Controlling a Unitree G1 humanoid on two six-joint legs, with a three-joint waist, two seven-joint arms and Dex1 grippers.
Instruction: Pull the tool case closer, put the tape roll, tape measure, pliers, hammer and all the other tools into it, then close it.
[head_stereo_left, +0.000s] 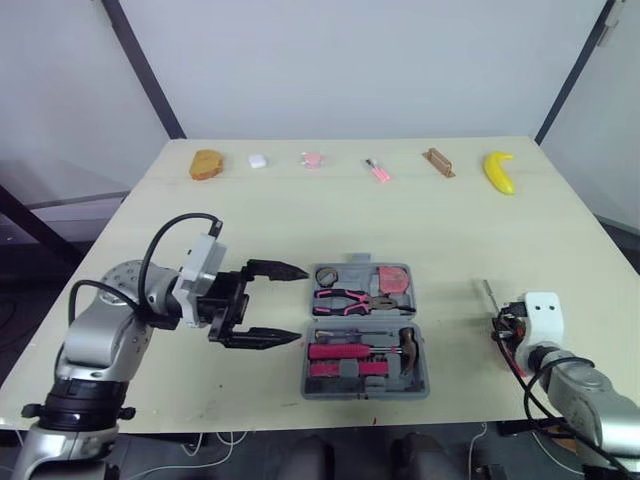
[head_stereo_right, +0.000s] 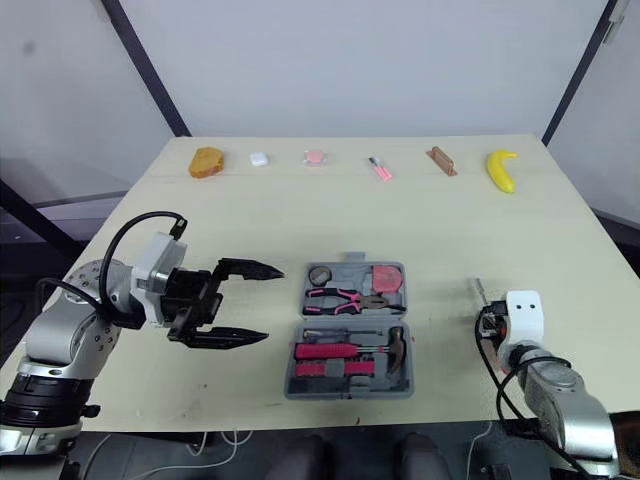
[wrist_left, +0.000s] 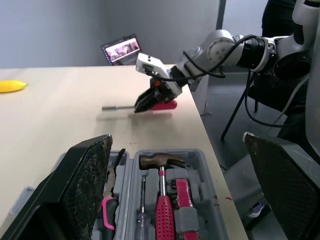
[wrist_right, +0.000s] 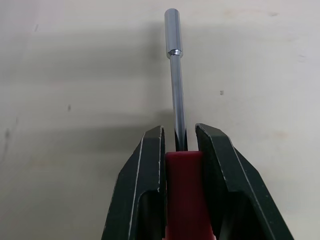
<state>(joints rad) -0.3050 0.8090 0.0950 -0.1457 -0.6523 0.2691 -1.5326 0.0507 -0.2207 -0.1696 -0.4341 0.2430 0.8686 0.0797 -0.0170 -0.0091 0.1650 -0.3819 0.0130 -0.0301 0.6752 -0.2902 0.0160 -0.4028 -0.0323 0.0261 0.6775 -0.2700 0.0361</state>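
The grey tool case (head_stereo_left: 366, 394) lies open at the table's front centre. Its far half holds the tape roll (head_stereo_left: 326, 274), a pink tape measure (head_stereo_left: 394, 279) and pink-handled pliers (head_stereo_left: 345, 298). In its near half lie a hammer (head_stereo_left: 408, 345) and a small clear-handled screwdriver (head_stereo_left: 340, 351). My left gripper (head_stereo_left: 300, 303) stands open just left of the case, holding nothing. To the right of the case, my right gripper (wrist_right: 178, 129) is shut on the red handle (wrist_right: 183, 190) of a driver. The driver's steel shaft (wrist_right: 175, 75) points away, low over the table.
Along the far edge runs a row of small items: an orange bread piece (head_stereo_left: 207, 164), a white block (head_stereo_left: 258, 160), a pink disc (head_stereo_left: 313, 158), a small pink item (head_stereo_left: 377, 170), a brown block (head_stereo_left: 438, 162) and a banana (head_stereo_left: 499, 171).
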